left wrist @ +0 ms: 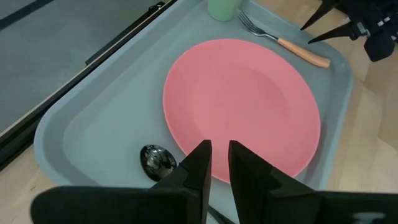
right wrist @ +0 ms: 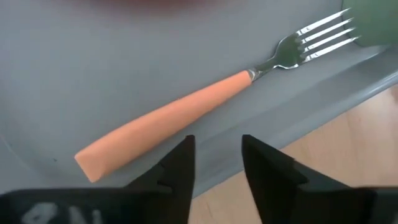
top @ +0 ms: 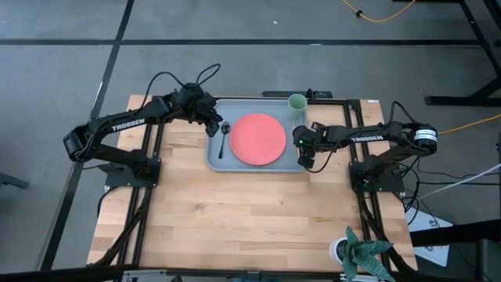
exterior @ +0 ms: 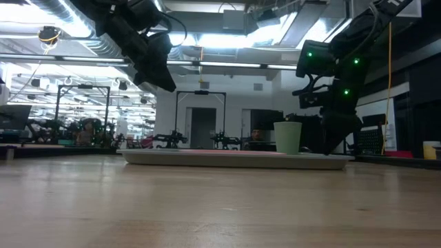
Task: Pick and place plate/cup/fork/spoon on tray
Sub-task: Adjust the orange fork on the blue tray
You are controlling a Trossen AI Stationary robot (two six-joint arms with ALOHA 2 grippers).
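The grey-blue tray (top: 216,158) lies at the table's far middle. On it lie the coral-red plate (top: 258,139), the pale-green cup (top: 297,103) in its far right corner, the dark spoon (top: 224,138) left of the plate, and the orange-handled fork (right wrist: 180,115) along its right side. My left gripper (left wrist: 220,155) hangs above the tray's left part, near the spoon's bowl; its fingers are a narrow gap apart and hold nothing. My right gripper (right wrist: 217,149) is open and empty at the tray's right rim, just beside the fork's handle.
A white pot with a green plant (top: 356,251) stands at the table's near right corner. The bare wooden tabletop (top: 250,211) stretches from the tray to the near edge. In the low view both grippers (exterior: 162,72) (exterior: 337,134) are above the tray.
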